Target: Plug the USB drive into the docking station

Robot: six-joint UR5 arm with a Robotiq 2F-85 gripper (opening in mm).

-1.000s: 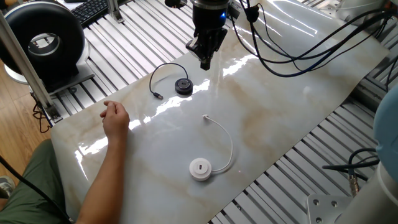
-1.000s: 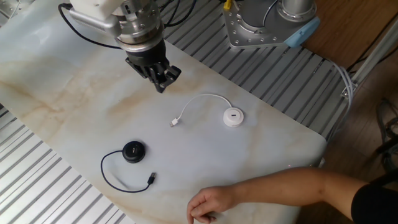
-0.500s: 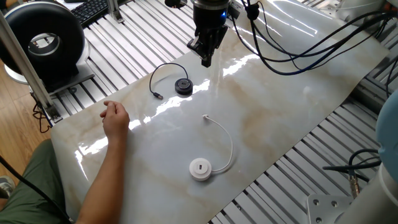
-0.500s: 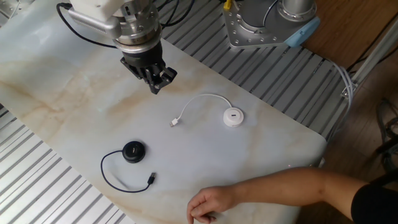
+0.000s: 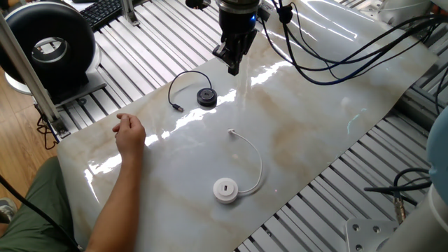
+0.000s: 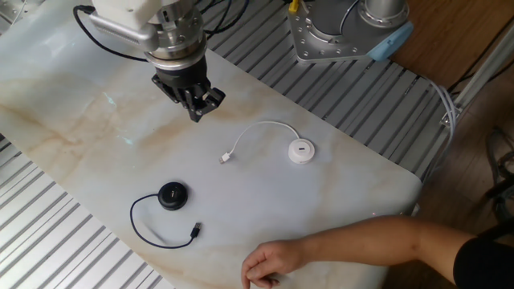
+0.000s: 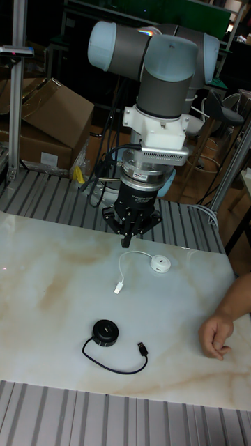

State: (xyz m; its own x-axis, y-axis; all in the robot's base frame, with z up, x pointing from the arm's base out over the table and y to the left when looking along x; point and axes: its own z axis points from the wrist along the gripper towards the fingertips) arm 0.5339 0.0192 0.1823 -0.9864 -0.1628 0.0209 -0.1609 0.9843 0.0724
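The USB drive [image 5: 225,189] [image 6: 301,150] [image 7: 160,263] is a white round puck lying flat on the marble sheet, and its thin white cable curls to a small plug [image 5: 232,131] [image 6: 225,159] [image 7: 118,287]. The docking station [image 5: 206,96] [image 6: 173,195] [image 7: 105,330] is a black puck whose black cable loops to a dark plug [image 5: 178,108] [image 6: 195,231] [image 7: 142,347]. My gripper [image 5: 233,68] [image 6: 195,115] [image 7: 127,244] hangs above the sheet, beyond both pucks, on the robot base's side. Its fingers are shut and hold nothing.
A person's hand [image 5: 129,133] [image 6: 269,261] [image 7: 216,334] rests on the sheet near the black cable's plug, the forearm reaching in from the edge. A black round device [image 5: 49,45] stands off the sheet. The robot base [image 6: 345,32] sits on the slatted table.
My gripper has drifted a little away from the white cable, toward the sheet's far side. The pucks, cables and hand have not moved.
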